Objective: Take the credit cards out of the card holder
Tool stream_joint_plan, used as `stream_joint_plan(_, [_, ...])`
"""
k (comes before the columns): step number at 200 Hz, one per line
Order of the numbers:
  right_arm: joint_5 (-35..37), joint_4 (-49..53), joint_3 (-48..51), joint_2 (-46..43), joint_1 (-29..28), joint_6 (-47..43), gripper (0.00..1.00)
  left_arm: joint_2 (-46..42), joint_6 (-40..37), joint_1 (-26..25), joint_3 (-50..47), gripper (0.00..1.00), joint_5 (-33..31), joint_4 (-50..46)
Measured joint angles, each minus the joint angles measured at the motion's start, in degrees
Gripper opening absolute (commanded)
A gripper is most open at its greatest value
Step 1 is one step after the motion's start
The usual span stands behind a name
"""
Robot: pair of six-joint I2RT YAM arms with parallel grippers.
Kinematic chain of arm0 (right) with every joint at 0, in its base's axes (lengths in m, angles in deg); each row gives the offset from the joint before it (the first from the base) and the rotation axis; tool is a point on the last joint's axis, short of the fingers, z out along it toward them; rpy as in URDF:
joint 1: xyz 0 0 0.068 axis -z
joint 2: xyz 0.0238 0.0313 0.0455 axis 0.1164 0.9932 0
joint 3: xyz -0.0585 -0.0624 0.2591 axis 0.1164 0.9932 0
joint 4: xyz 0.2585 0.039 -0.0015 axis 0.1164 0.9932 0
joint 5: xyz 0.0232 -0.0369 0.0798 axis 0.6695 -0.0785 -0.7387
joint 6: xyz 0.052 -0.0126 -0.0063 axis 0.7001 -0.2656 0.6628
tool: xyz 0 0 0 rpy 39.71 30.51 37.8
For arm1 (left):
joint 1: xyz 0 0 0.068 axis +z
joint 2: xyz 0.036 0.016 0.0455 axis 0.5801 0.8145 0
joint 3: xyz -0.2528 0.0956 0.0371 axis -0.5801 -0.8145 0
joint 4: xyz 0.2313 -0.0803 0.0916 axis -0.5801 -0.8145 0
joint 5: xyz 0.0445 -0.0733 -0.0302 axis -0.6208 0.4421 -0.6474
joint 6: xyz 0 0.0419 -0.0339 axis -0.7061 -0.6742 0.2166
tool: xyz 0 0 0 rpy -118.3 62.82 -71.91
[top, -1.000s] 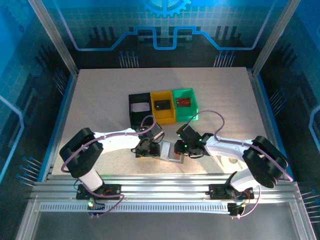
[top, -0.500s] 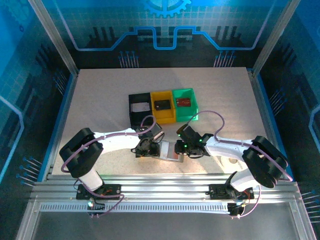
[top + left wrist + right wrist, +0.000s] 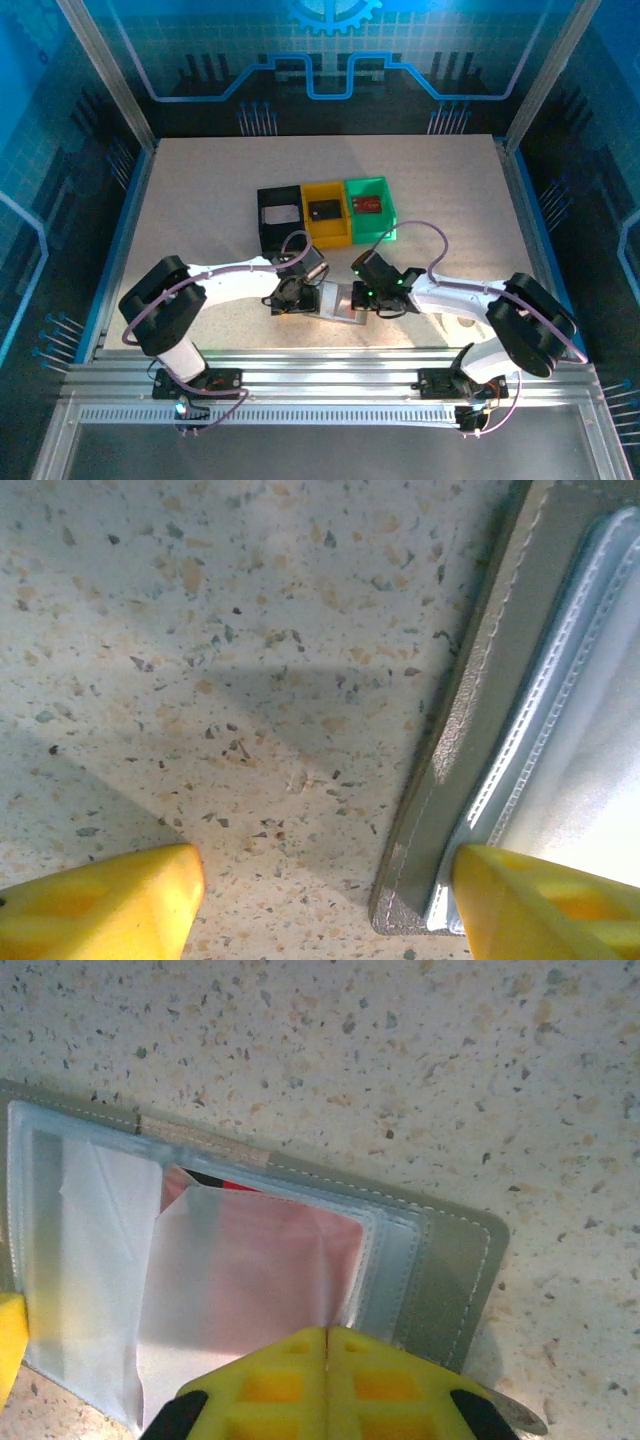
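Lying open on the speckled table, the card holder sits between the two arms in the top view, with the left gripper at its left edge and the right gripper at its right. Behind it a black bin, a yellow bin and a green bin stand in a row, each containing one of the credit cards. From the left wrist, the yellow fingers are spread, one over bare table and the other over the holder's stitched grey edge. From the right wrist, the fingertips are pressed together at the near edge of a frosted sleeve with a red card inside; whether they pinch anything I cannot tell
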Motion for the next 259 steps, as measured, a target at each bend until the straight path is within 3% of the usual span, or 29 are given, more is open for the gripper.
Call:
stream_joint_plan(46, [3.04,5.11,-3.85,0.02,-2.14,-1.09,0.01,0.00,0.00,0.00,-0.04,0.69,0.00,0.00])
stream_joint_plan(113, [5.35,9.14,-10.16,0.87,-4.74,-2.86,0.07,0.00,0.00,0.00,-0.04,0.69,0.00,0.00])
stream_joint_plan(259, [-0.81,1.64,-11.45,3.06,-5.97,-2.99,0.12,-0.11,0.02,0.00,-0.13,0.69,-0.02,0.09])
